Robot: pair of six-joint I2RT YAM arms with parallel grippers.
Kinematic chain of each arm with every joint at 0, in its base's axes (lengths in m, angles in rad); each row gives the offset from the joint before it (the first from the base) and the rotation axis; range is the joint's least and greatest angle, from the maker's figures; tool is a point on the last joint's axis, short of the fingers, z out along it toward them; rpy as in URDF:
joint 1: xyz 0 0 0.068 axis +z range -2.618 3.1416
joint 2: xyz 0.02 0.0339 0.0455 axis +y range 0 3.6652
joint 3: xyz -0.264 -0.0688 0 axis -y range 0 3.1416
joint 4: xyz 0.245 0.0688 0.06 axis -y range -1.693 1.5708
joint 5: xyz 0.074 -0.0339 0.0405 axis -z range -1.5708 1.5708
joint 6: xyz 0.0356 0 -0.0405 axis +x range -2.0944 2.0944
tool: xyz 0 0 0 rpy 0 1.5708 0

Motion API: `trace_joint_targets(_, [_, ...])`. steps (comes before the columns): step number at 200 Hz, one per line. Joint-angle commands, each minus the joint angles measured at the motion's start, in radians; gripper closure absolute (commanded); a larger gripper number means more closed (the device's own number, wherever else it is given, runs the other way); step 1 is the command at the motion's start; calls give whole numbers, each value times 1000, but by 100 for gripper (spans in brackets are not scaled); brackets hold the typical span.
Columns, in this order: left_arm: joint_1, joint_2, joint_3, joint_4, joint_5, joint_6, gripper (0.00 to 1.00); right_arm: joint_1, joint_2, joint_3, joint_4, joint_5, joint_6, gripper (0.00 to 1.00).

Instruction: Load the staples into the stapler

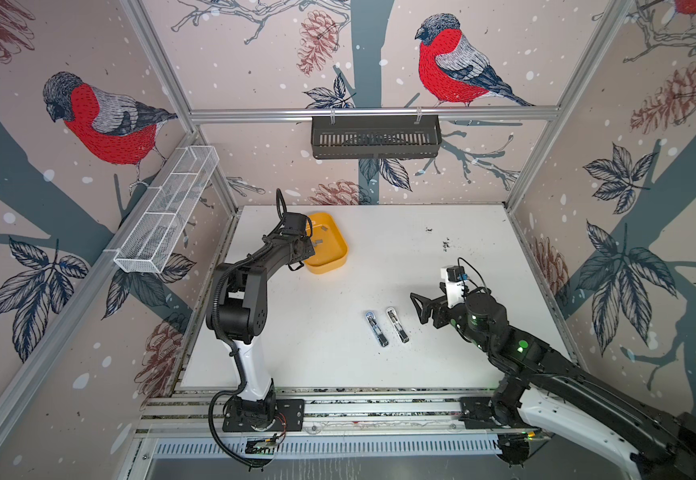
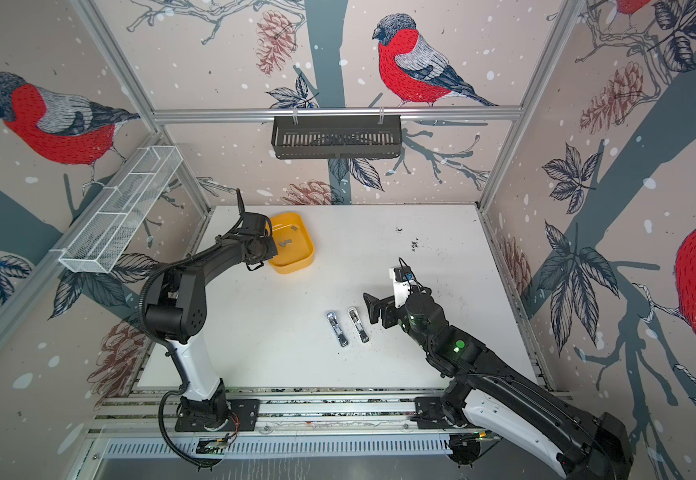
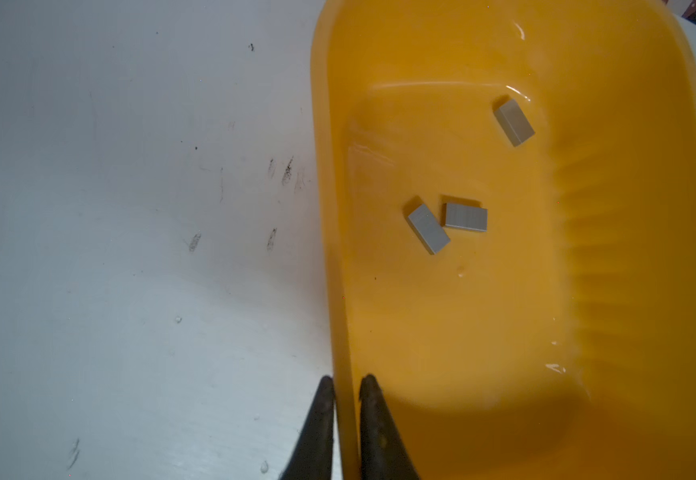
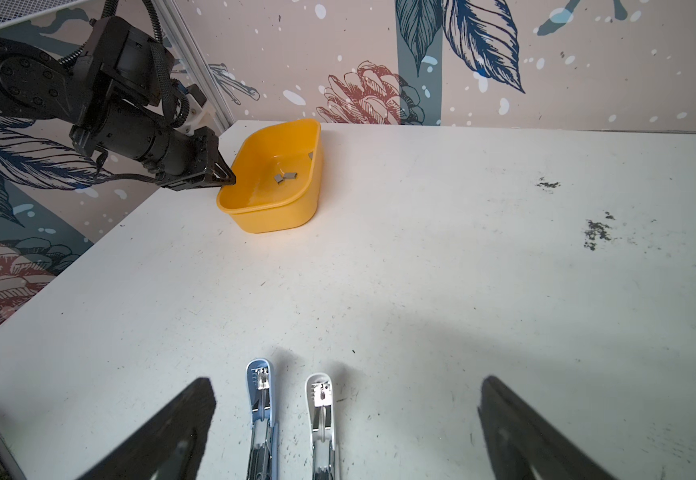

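I ran this rig in a robotics lab cell: aluminium-profile frame, bullfinch wallpaper panels, scuffed white tabletop, left arm and right arm bolted to a slotted rail, wire-mesh basket and black basket hung on the frame.

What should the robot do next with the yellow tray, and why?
Probably the left gripper should drag the yellow tray toward the staplers: its jaws pinch the wall, and the staples lie inside, far from them.
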Motion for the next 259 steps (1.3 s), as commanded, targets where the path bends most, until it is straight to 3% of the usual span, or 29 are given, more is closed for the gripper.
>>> trace_joint_targets(1, [-1, -2, 2, -9, -23, -15, 87, 0, 2, 1, 21, -5, 1, 0])
trace_joint_targets(134, [-45, -107, -116, -26, -70, -11, 93, -1, 25, -4, 25, -18, 4, 0])
trace_joint_targets(259, [-109, -391, -469, 26, -76, -95, 94, -1, 28, -2, 23, -31, 8, 0])
